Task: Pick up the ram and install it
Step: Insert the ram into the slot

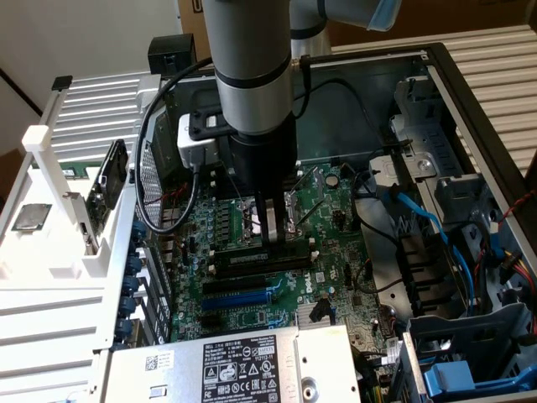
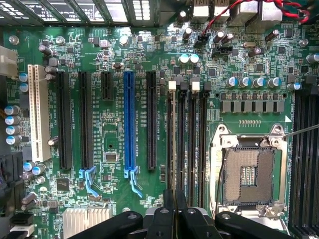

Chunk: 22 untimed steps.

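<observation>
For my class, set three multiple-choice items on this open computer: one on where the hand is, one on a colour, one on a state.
1. Where is the hand?
A over the white rack
B over the black memory slots
C over the power supply

2. What colour is the long slot between the black expansion slots?
A red
B yellow
C blue

3. How is the processor socket?
A uncovered, contacts in sight
B under a fan cooler
C hidden by cables

Answers:
1 B, the exterior view has it down at those slots.
2 C, the wrist view shows it blue.
3 A, no cooler sits on it.
</observation>
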Available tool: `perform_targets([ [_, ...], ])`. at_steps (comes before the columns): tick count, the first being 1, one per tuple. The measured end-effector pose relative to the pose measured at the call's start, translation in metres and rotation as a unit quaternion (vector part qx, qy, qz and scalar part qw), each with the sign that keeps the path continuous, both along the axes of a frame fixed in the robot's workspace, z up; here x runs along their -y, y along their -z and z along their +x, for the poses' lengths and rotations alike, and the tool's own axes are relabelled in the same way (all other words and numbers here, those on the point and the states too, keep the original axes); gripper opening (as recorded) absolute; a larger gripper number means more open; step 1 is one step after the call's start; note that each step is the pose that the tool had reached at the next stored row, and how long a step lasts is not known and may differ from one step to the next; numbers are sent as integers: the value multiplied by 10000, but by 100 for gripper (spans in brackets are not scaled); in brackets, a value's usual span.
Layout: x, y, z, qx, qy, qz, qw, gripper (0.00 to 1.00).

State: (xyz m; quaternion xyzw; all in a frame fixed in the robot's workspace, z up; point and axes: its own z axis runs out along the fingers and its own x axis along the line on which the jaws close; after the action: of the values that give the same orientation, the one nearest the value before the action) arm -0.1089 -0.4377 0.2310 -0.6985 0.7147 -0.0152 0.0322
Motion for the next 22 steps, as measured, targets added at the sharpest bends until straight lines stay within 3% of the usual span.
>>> perform_targets([
  [22, 0, 43, 0, 12, -54, 0, 10000, 12],
])
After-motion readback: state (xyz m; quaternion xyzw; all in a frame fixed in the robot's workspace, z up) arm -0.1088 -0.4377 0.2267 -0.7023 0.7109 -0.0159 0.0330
